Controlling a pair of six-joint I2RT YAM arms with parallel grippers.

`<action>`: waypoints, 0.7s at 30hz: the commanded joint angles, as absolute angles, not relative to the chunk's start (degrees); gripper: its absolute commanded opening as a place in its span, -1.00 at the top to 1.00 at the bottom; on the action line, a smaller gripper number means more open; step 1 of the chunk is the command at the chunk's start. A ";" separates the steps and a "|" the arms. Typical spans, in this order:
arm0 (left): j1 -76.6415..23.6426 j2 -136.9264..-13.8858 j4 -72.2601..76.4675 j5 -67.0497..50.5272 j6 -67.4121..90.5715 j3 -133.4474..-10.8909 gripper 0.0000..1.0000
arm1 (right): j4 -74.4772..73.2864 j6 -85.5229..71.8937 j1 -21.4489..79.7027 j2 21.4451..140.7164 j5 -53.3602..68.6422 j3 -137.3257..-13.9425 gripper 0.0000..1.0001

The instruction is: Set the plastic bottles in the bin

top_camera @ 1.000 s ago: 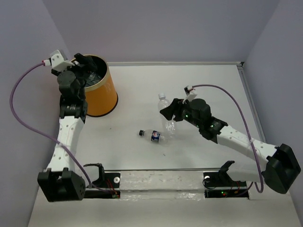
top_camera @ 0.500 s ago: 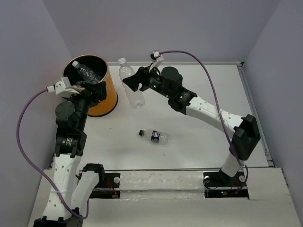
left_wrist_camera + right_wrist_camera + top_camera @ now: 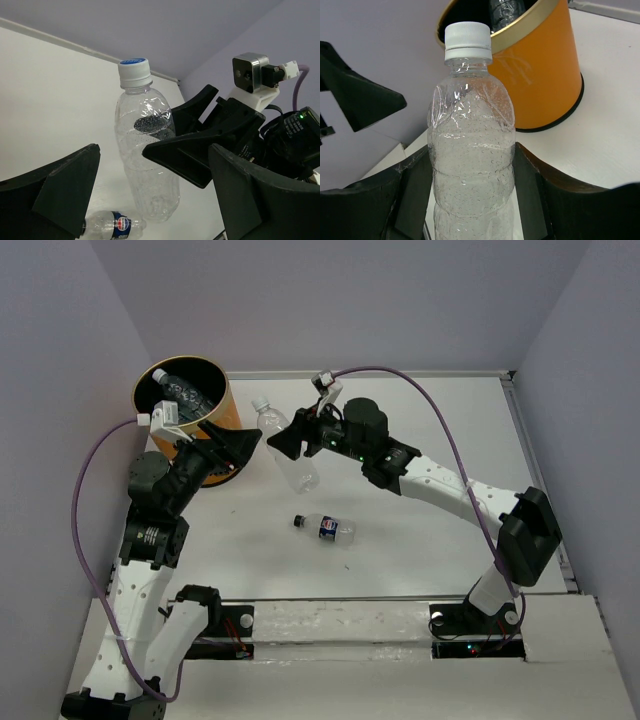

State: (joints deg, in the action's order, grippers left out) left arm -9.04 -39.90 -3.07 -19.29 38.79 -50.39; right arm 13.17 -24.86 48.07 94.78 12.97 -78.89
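Observation:
My right gripper [image 3: 288, 444] is shut on a clear unlabelled bottle [image 3: 288, 448] with a white cap, held tilted in the air right of the orange bin [image 3: 228, 418]. In the right wrist view the bottle [image 3: 471, 150] stands between the fingers [image 3: 547, 200], with the bin [image 3: 540, 75] behind it. My left gripper [image 3: 238, 443] is open and empty, pointing at the held bottle [image 3: 148, 160] from the left. Bottles [image 3: 188, 392] lie inside the bin. A small blue-labelled bottle [image 3: 326, 528] lies on the table, also low in the left wrist view [image 3: 112, 225].
The white table [image 3: 420, 540] is walled by purple panels on the left, back and right. The two arms' grippers are close together beside the bin. The right wrist camera [image 3: 252, 75] and its purple cable show in the left wrist view.
My right gripper lifted the clear bottle off the table and carried it left toward the bin. My left gripper swung away from over the bin to face the bottle.

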 commanded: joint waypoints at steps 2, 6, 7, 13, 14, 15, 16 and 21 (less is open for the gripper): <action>-9.40 -43.40 5.80 -26.80 42.98 -47.90 -0.98 | 16.52 -24.61 48.86 91.32 18.45 -76.03 0.23; -9.40 -47.72 6.67 -27.77 42.98 -47.99 -0.98 | 17.14 -24.08 48.87 90.35 19.68 -74.45 0.24; -9.49 -48.16 7.98 -27.77 43.15 -47.64 -0.98 | 17.23 -24.00 48.87 90.26 19.95 -74.18 0.24; -11.33 -50.80 11.42 -26.11 43.77 -46.41 -0.84 | 18.89 -24.61 48.87 90.18 22.41 -71.90 0.24; -11.69 -51.41 11.69 -26.02 43.86 -46.06 -0.79 | 19.68 -24.78 48.87 90.00 22.85 -71.63 0.24; -11.95 -51.68 12.04 -25.75 43.86 -45.45 -0.67 | 19.95 -24.96 48.87 89.65 22.94 -71.28 0.24; -12.21 -51.68 13.00 -25.23 44.29 -44.22 -0.32 | 20.21 -25.05 48.87 89.56 23.11 -70.76 0.24; -12.39 -51.33 14.59 -23.82 44.83 -43.15 0.35 | 20.65 -25.31 48.87 88.86 23.12 -69.44 0.23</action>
